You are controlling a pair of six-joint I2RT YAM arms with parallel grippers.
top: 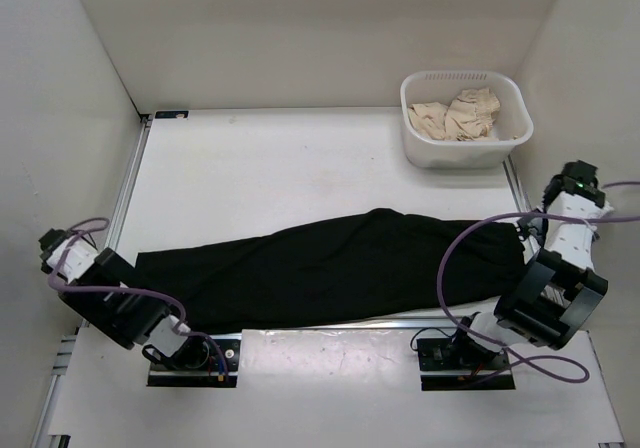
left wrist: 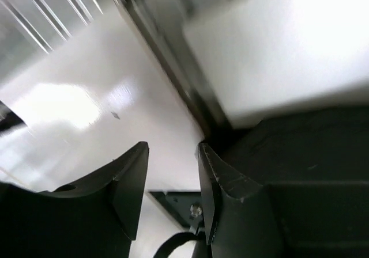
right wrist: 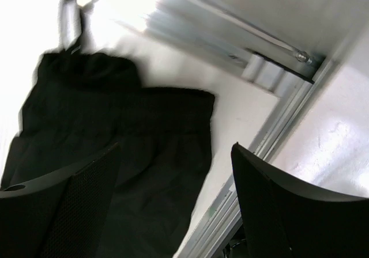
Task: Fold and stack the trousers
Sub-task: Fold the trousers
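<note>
The black trousers [top: 330, 268] lie flat across the near half of the table, folded lengthwise, leg ends at the left and waist at the right. My left gripper [left wrist: 173, 148] is open and empty, low at the near left edge, with the trousers' left end [left wrist: 311, 137] just beside its right finger. My right gripper [right wrist: 176, 145] is wide open and empty, hovering above the waistband end [right wrist: 167, 105]. In the top view both arms sit folded back at the near corners, the left arm [top: 100, 288] and the right arm [top: 555, 288].
A white basket [top: 425, 150] with beige cloth [top: 460, 113] in it stands at the back right. Metal rails [top: 125, 193] run along the table's sides. White walls enclose the table on three sides. Purple cables [top: 470, 248] loop from the arms.
</note>
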